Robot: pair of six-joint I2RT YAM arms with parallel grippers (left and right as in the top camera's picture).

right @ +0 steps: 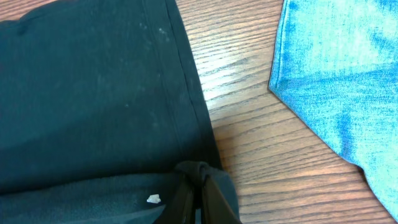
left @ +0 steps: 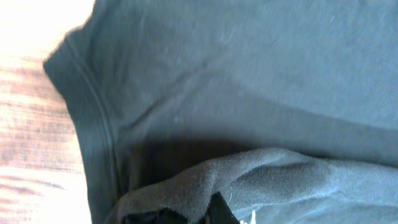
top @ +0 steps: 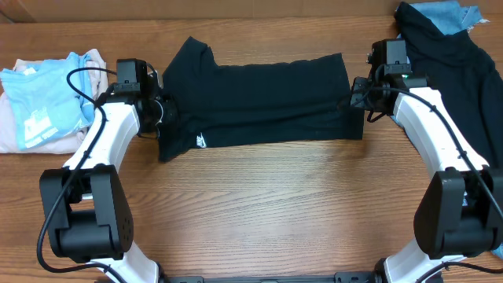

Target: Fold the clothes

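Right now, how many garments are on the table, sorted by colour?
Black: 2, the T-shirt in the middle and a dark garment at the right
Light blue: 1, the printed tee
Pale pink: 1, the pink garment under that tee
Blue denim: 1, the denim garment
Total: 5

The overhead camera looks down at a slant over the worktop (top: 259, 204). Each wrist camera sits very near one end of the black T-shirt (top: 259, 98), also seen overhead.
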